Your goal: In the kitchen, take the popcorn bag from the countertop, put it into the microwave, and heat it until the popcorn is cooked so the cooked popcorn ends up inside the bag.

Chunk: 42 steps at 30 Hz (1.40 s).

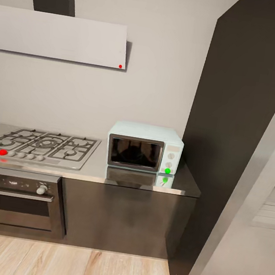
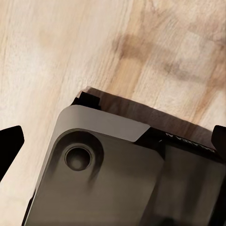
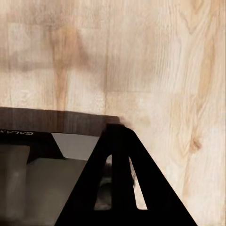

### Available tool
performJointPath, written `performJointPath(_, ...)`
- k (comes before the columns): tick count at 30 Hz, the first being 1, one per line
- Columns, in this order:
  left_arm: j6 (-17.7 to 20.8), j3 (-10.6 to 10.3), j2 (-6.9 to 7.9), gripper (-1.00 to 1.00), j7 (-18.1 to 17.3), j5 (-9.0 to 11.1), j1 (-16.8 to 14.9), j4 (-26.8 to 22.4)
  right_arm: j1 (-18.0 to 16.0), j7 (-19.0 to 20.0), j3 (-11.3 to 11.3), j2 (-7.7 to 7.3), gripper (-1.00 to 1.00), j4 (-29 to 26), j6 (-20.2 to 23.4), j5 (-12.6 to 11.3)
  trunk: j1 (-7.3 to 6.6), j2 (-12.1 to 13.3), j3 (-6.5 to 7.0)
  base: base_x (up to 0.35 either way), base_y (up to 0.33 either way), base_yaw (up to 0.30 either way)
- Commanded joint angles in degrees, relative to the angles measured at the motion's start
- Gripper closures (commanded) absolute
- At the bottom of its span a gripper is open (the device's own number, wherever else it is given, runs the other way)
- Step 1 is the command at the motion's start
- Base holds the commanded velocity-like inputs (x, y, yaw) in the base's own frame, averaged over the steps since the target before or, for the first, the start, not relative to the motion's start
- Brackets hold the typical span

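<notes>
Now we are facing the microwave [image 1: 144, 152] at the worktop's [image 1: 92, 170] right end, door closed; we cannot tell either gripper's opening.

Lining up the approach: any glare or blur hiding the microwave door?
Head view: pale mint-blue microwave is sharp; its dark glass door shows a dim reflection, and the shiny grey steel countertop mirrors its front. Both wrist views: soft shadows on the light wooden floor, slightly blurred.

The right hand [image 3: 123, 188], fingers pressed together, hangs over the robot's grey base [image 3: 42, 188] and wood floor [image 3: 141, 61].
</notes>
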Motion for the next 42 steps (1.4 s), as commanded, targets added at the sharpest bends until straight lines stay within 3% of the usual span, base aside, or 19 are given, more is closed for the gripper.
performJointPath(1,0.1,-0.5,0.0,-1.0,0.1,0.5,0.0,0.0,0.2,0.2,0.0,-0.03,1.0,0.1,0.0,0.5,0.0,0.0,-0.06,0.0,0.0,0.0)
performJointPath(6,0.1,-0.5,0.0,-1.0,0.1,0.5,0.0,0.0,1.8,0.9,0.0,-0.93,1.0,0.1,-0.5,0.5,0.0,0.0,-0.06,0.0,0.0,0.0)
performJointPath(10,0.1,-0.5,0.0,-1.0,0.1,0.5,0.0,0.0,4.4,1.0,0.0,-1.51,1.0,0.1,-3.3,0.4,0.0,0.0,-0.06,0.0,0.0,0.0)
performJointPath(15,0.4,-0.5,0.13,-1.0,0.1,0.5,0.0,0.0,6.7,0.8,-0.4,-1.54,1.0,0.2,-4.2,-0.3,0.0,0.0,-0.06,0.0,0.0,0.0)
performJointPath(16,0.1,-0.6,0.84,-1.0,0.6,-3.3,0.0,-0.7,7.6,0.0,-0.4,-0.44,1.0,-0.1,-5.1,-0.4,0.0,0.0,-0.06,0.0,0.0,0.0)
performJointPath(42,0.1,-0.6,0.84,-1.0,0.6,-3.3,0.0,-0.7,7.6,0.0,-0.4,-0.46,1.0,-0.1,-5.1,-0.4,0.0,0.0,-0.06,0.0,0.0,0.0)
